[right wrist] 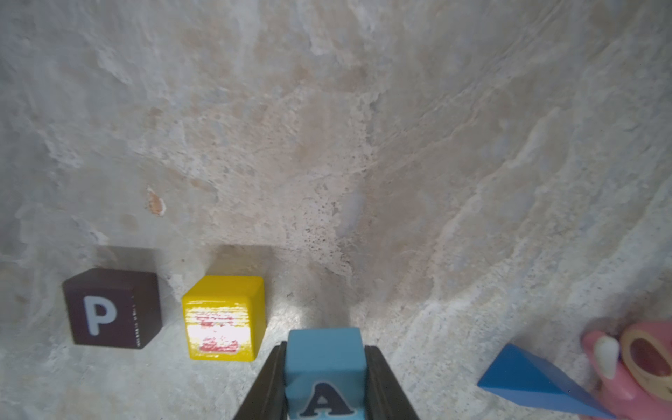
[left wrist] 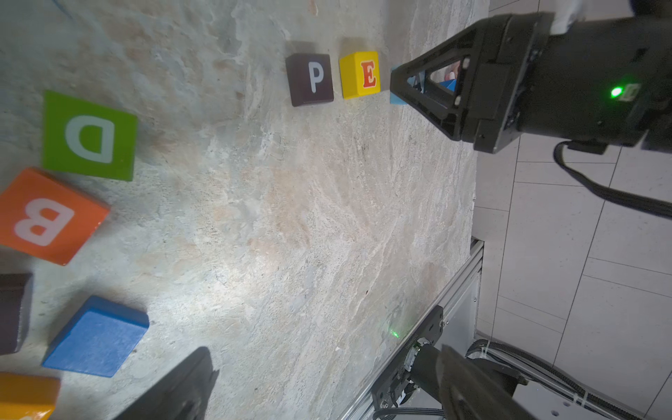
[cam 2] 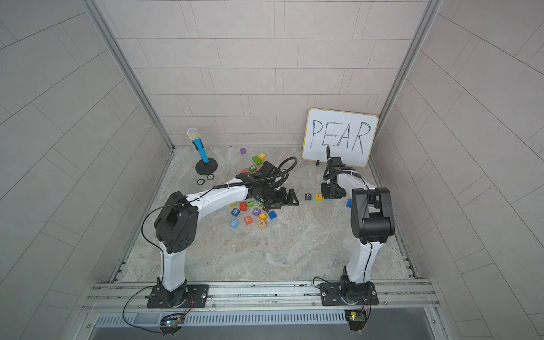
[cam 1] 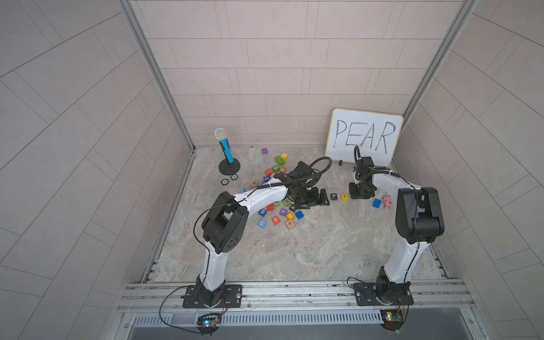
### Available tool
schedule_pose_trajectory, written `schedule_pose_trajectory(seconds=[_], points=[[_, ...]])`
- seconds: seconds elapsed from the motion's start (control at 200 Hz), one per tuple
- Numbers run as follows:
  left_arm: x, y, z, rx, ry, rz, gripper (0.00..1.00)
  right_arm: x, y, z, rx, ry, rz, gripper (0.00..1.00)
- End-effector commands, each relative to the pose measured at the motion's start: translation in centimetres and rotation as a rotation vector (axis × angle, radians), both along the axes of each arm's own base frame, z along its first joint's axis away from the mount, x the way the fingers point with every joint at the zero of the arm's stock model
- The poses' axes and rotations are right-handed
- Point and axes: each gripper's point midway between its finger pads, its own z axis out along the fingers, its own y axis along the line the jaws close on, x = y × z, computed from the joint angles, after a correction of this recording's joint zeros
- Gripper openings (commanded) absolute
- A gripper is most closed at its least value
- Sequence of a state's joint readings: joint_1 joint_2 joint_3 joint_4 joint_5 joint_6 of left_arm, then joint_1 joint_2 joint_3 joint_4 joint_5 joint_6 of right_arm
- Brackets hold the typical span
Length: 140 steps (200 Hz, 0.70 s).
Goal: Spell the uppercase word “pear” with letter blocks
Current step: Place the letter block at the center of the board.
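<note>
Right of centre in both top views, on the marbled tabletop: black P block and yellow E block, side by side with a small gap.
Light blue A block: just beside the E, clamped between the fingers of the right gripper. Whether it touches the table cannot be told.
Orange-red R block: lower left of the row, well apart, in the loose heap of coloured cubes.
Left gripper: between heap and P block, jaws spread wide, holding nothing.
Whiteboard: lettered PEAR, upper right, against the back wall.
Plain blue block and pink figure: right of the right gripper.
</note>
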<state>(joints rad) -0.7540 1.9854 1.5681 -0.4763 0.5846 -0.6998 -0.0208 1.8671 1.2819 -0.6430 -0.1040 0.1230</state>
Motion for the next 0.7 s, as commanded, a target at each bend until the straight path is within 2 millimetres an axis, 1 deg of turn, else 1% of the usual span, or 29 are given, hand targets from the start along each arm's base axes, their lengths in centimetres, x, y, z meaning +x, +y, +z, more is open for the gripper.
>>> schedule_pose_trajectory(seconds=[0.0,0.12,0.275,0.695], points=[[-0.3,-0.3,0.3,-0.014,0.004,-0.011,1.0,0.6,-0.5,-0.1,-0.022,-0.01,0.022,0.24],[-0.3,-0.2,0.1,-0.011,0.006,-0.011,1.0,1.0,-0.3,-0.5,-0.006,-0.017,0.02,0.24],[-0.3,-0.2,0.1,-0.01,0.004,-0.009,1.0,1.4,-0.6,-0.8,-0.011,-0.012,0.015,0.24],[-0.3,0.0,-0.1,-0.002,0.003,-0.005,1.0,1.2,-0.8,-1.7,-0.006,0.006,-0.001,0.25]])
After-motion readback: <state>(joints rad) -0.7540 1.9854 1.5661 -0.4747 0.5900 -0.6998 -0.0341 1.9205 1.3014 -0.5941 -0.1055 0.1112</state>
